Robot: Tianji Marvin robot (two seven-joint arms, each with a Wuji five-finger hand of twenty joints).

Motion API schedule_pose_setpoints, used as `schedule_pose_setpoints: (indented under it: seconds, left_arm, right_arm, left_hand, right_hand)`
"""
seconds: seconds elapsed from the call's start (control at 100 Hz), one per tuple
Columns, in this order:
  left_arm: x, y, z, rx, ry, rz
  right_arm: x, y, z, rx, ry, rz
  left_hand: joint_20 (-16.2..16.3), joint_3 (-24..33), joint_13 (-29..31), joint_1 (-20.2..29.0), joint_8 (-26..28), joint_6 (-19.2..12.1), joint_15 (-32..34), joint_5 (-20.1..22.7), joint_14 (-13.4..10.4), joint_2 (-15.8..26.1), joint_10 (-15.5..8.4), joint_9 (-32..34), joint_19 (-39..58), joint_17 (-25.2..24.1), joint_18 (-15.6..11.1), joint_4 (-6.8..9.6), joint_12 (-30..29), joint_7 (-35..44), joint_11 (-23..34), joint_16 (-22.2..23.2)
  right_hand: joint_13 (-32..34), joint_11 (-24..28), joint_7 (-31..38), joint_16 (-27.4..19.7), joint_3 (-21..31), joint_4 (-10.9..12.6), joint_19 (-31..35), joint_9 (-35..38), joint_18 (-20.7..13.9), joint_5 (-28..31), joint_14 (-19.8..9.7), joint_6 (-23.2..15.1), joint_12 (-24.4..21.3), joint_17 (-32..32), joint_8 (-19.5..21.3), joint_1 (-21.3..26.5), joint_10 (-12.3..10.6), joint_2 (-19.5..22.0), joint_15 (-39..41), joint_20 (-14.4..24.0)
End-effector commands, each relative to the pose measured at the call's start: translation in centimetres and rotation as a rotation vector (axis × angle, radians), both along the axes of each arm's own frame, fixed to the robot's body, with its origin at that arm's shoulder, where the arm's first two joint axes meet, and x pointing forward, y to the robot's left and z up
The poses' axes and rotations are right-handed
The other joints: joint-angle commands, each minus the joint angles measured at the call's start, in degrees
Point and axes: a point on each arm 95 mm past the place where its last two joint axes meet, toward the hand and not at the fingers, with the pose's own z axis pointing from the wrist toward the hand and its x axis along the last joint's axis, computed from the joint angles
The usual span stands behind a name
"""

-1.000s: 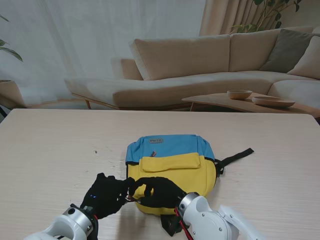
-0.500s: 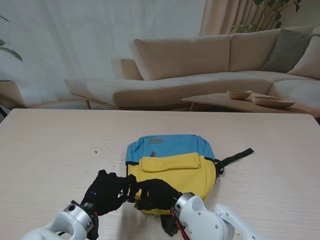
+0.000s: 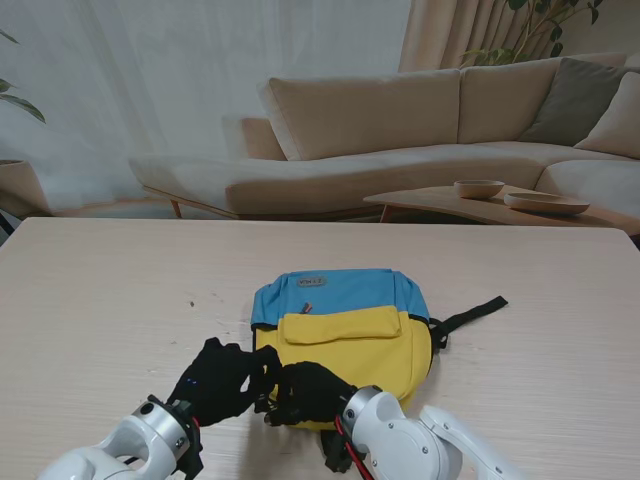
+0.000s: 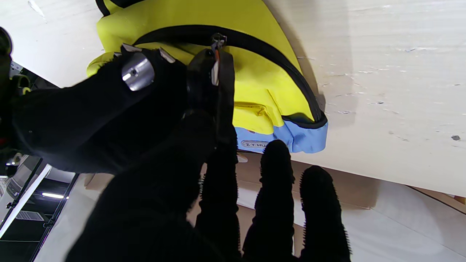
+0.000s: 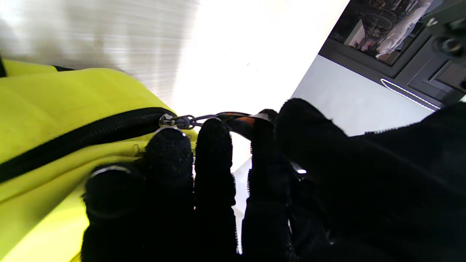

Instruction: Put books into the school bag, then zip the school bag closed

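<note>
Stand view shows the pale wooden table [image 3: 110, 300] filling the lower part of the picture, with a beige sofa [image 3: 400, 130] and a low side table holding 2 bowls [image 3: 520, 195] beyond its far edge. The school bag [image 3: 345, 335] lies flat near the middle of the table, slightly to the right. Its long axis runs from farther from the robot to nearer: the blue end with the small label lies farther away, and the yellow end is nearer, at the hands. A black strap [image 3: 470, 315] trails off its right side onto the wood.

At the near edge of the bag the 2 black-gloved hands meet. The left hand [image 3: 220, 380] pinches the zipper pull [image 4: 217, 54] between thumb and forefinger, with its other fingers straight and apart. The right hand [image 3: 310, 390] rests curled on the yellow fabric, fingers close together beside the slider; it grips the zipper pull too.

The black zipper track [image 4: 276, 58] curves along the yellow panel and looks closed where it shows. The right wrist view is blurred and washed out by glare, and the gloves hide the near corner of the bag. No books can be made out.
</note>
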Motion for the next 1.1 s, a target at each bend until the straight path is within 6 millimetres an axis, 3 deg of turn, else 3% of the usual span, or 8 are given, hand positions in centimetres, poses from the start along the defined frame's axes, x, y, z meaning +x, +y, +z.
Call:
schedule_pose_setpoints:
  seconds: [0.0,0.25,0.38,0.53,0.61,0.79,0.95,1.09]
  left_arm:
    - [-0.2,-0.4,0.2,-0.014,0.001,-0.009]
    - [0.1,-0.3,0.0,-0.053,-0.016,0.01]
    - [0.3,-0.1,-0.1,-0.058,-0.011,0.018]
    - [0.3,0.3,-0.1,-0.064,-0.012,0.043]
    - [0.2,0.8,-0.1,-0.068,-0.023,0.069]
    - [0.0,1.7,-0.2,-0.066,-0.044,0.113]
    - [0.1,2.4,-0.3,-0.055,-0.061,0.138]
    - [0.6,3.4,-0.7,-0.051,-0.066,0.145]
  right_arm:
    - [-0.8,0.8,-0.4,0.002,0.026,0.032]
    - [-0.9,0.9,-0.4,-0.009,0.019,0.044]
    - [-0.9,0.9,-0.4,-0.013,0.013,0.043]
    - [-0.9,0.8,-0.3,-0.025,0.016,0.051]
    - [-0.9,0.8,-0.3,-0.032,0.017,0.055]
    - [-0.8,0.7,-0.3,-0.029,0.013,0.05]
    - [-0.6,0.7,-0.2,-0.034,0.002,0.056]
    - [-0.6,0.6,-0.2,-0.018,-0.011,0.057]
  left_hand:
    - [1.84,-0.18,0.47,0.93,0.5,-1.26,1.77,-1.29,-0.7,0.8,-3.49,0.03,1.49,-0.22,-0.17,2.79,-1.18,0.74,-0.85,-0.39]
    - [1.85,0.31,0.44,0.74,0.33,-1.23,1.94,-1.13,-0.57,0.63,-3.37,-0.01,1.57,-0.26,-0.07,2.67,-1.18,0.9,-0.74,-0.37]
    - [1.82,0.41,0.57,0.53,0.26,-1.07,2.06,-1.05,-0.56,0.58,-3.23,0.06,1.55,-0.27,0.04,2.55,-1.2,1.02,-0.68,-0.36]
    - [-0.32,-0.49,-1.87,-2.34,-3.86,0.1,-0.19,-2.91,-1.0,0.87,-3.28,-2.54,-2.08,-1.99,-0.09,2.64,-0.49,-3.04,-1.74,-1.41]
    - [-1.13,-0.83,-3.71,-3.66,-4.52,0.37,-2.22,-4.12,-1.15,0.86,-2.88,-4.55,-3.64,-3.04,-0.29,2.79,-0.29,-4.2,-3.22,-2.32]
    - [-1.82,-1.13,-4.84,-4.15,-4.78,0.48,-4.33,-4.39,-0.95,1.06,-2.69,-5.32,-5.49,-4.03,-0.42,2.95,0.02,-5.06,-4.54,-3.36]
    - [-2.07,-1.24,-5.2,-5.75,-4.76,0.33,-5.62,-4.44,-0.91,2.05,-2.75,-6.2,-6.27,-4.21,-0.39,3.01,-0.41,-5.15,-4.76,-4.09]
    - [-2.63,2.86,-5.89,-10.0,-10.48,-0.43,-11.63,-2.51,-0.37,4.28,-1.99,-10.02,-8.46,-4.29,-0.32,3.14,-12.42,-12.42,-4.55,-8.58]
  right_hand:
    - [2.63,2.09,3.38,1.21,-1.27,-2.93,4.44,1.38,-0.99,5.32,-0.26,-2.91,1.31,0.49,-0.17,0.38,-1.37,-1.36,1.94,-0.76]
    - [2.12,2.94,10.48,1.77,-3.9,-4.07,3.45,1.48,-0.23,13.21,-0.41,-5.26,8.95,-0.69,16.61,-0.86,-3.53,-2.19,3.24,-0.31]
    - [2.06,3.71,11.39,1.91,-3.5,-3.76,3.33,1.35,-0.31,13.17,-0.49,-3.2,10.37,-0.87,18.34,-0.19,-3.36,-0.96,3.54,-0.29]
    - [-0.12,4.82,13.58,2.89,-2.33,0.07,2.78,-1.75,-1.64,9.5,-1.44,-0.85,15.04,-1.81,26.69,-1.25,-3.74,0.73,4.27,-0.29]
    - [-1.43,5.75,16.89,3.79,-2.92,2.43,2.42,-3.99,-2.74,6.98,-2.54,-0.27,16.62,-2.45,35.99,-1.82,-5.22,0.59,4.65,-0.28]
    - [0.63,9.24,25.45,4.07,-2.31,-0.72,3.15,-2.41,-2.68,8.83,-4.01,0.04,16.94,-1.27,47.44,0.11,-7.21,-2.68,5.97,-0.24]
    - [5.64,9.44,26.42,2.86,-0.85,-1.56,5.12,3.87,-0.42,14.45,-2.91,0.41,17.75,1.92,49.36,-0.84,-6.12,-4.66,7.57,-0.36]
    - [7.7,6.23,21.51,0.72,0.55,-3.29,5.67,7.54,2.41,18.4,0.19,-1.16,16.43,2.81,49.16,-2.11,-2.72,-8.23,6.91,-0.7]
